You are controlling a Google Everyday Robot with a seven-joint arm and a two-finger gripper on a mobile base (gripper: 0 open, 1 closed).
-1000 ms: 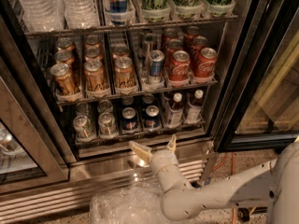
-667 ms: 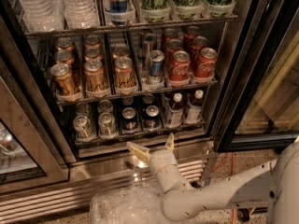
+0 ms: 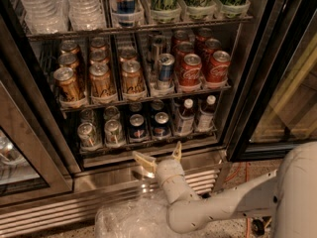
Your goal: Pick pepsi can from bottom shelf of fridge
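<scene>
Our hand (image 3: 159,155) is hovering wide open and empty, just below the bottom shelf (image 3: 148,147) of the fridge (image 3: 241,83); we are judging it best to rise and centre on the front pepsi can (image 3: 161,125); silver cans (image 3: 89,135) are filling the left lanes, bottles (image 3: 185,116) the right.

Looks like a shop or break-room drinks corner!
A tall glass-door fridge (image 3: 109,178), racks packed with cans (image 3: 101,81) and water bottles (image 3: 49,6); the gripper (image 3: 159,155) hovers wide-fingered just below the bottom shelf (image 3: 148,144).
</scene>
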